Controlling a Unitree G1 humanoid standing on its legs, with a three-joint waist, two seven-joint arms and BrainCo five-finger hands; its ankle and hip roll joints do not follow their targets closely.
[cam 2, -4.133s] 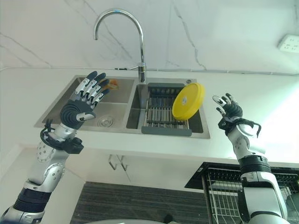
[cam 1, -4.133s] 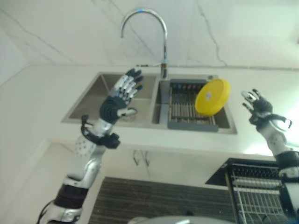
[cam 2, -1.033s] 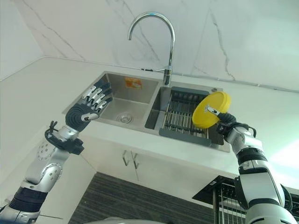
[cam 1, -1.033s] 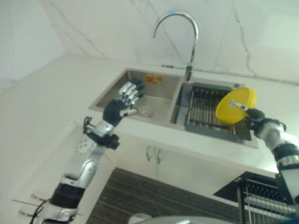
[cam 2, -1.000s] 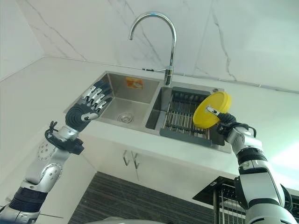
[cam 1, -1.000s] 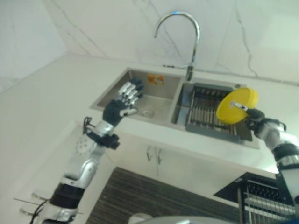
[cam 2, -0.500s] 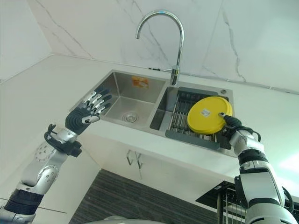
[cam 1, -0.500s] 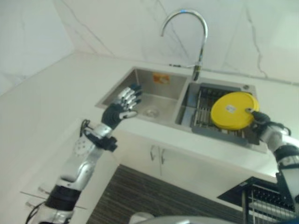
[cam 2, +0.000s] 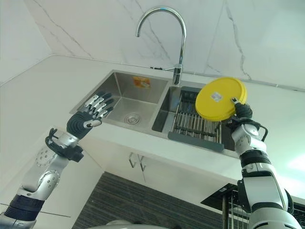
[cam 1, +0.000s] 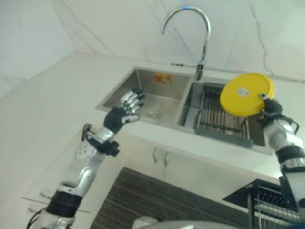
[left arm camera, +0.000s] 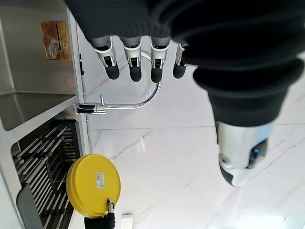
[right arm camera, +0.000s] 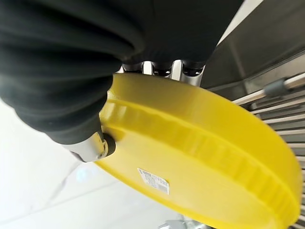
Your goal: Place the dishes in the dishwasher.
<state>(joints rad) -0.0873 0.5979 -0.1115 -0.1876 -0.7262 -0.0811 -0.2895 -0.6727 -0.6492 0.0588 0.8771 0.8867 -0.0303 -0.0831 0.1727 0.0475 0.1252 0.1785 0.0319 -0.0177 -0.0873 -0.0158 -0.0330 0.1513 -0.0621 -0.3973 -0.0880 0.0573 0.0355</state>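
My right robot hand [cam 2: 242, 114] pinches yellow plate [cam 2: 218, 99] by rim, clear above sink rack [cam 2: 196, 125] for dishwasher carry; left robot hand [cam 2: 86, 118] open, idle.

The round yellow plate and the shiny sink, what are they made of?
The round yellow plate in the right hand looks like plastic: solid colour, dull sheen, moulded ribbed rim. The double sink looks like brushed stainless steel: grey and softly reflective.

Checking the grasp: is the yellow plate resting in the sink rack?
No, the right hand holds the yellow plate raised above the sink rack.
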